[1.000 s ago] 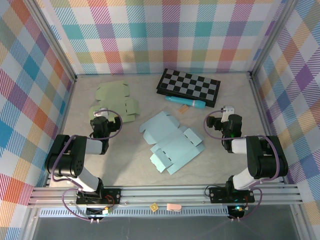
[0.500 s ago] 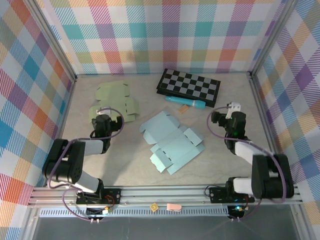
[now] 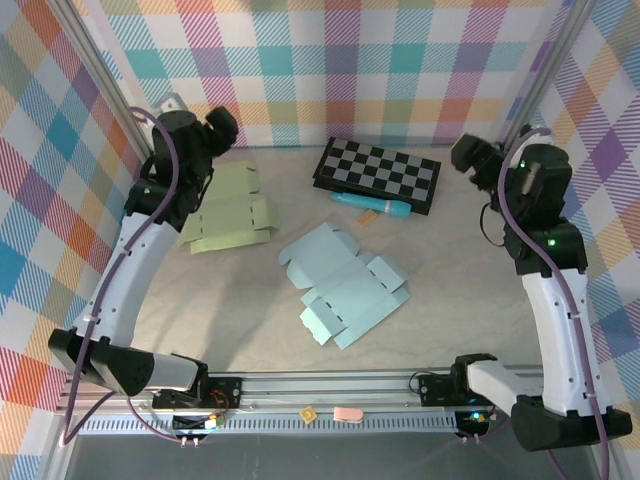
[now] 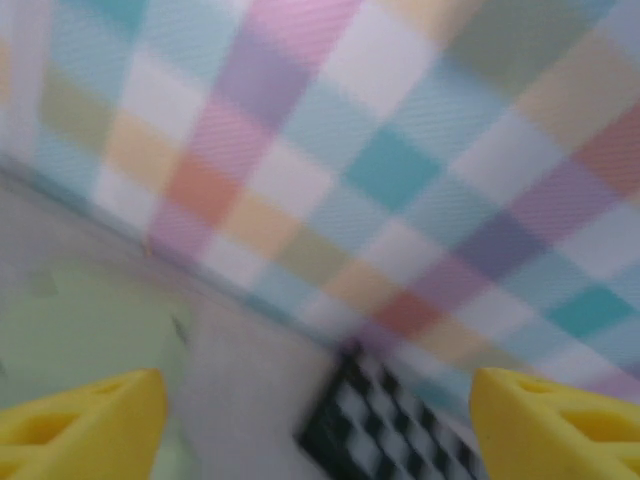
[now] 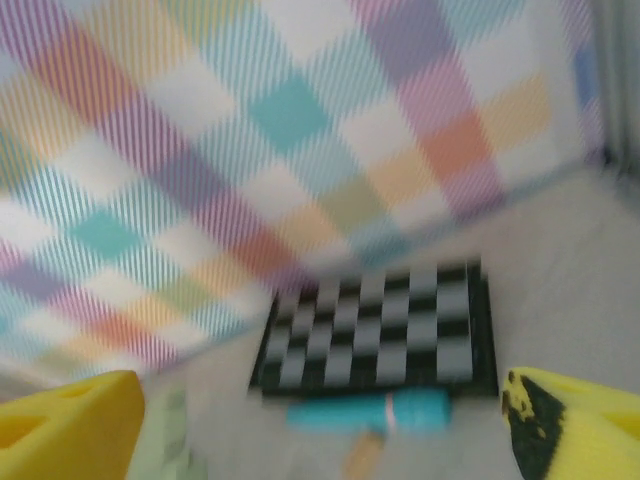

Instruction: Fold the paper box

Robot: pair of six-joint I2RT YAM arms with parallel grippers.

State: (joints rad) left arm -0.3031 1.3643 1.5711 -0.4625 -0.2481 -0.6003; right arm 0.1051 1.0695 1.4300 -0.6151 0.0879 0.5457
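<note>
The left gripper [image 4: 315,430] is released. In its wrist view the two yellow fingers [image 4: 80,420] stand far apart at the lower corners, and nothing is between them. The right gripper [image 5: 320,430] is released too, with its yellow fingers at the two lower corners of its wrist view and an empty gap between them. Neither one grasps anything.

In the top view both arms are raised high. The left gripper is up beyond and to the left of the light blue flat paper box blank [image 3: 345,285], well apart from it. The right gripper is up beyond and to the right of this blank, also well apart.

The light blue blank lies spread out on the grey table [image 3: 240,300], in the middle, with all its flaps flat. A second blank, pale green and also flat [image 3: 228,208], lies to the left of and a little beyond the blue one. Beyond the blue blank there is a black-and-white chequered board [image 3: 377,173], and between the board and the blank lie a teal pen-like cylinder [image 3: 370,204] and a small orange piece [image 3: 368,217].

In my judgement the task is at its very beginning. No crease is raised and no flap is tucked. All of the folding is left to do, and first a gripper must come down to the blank.
</note>
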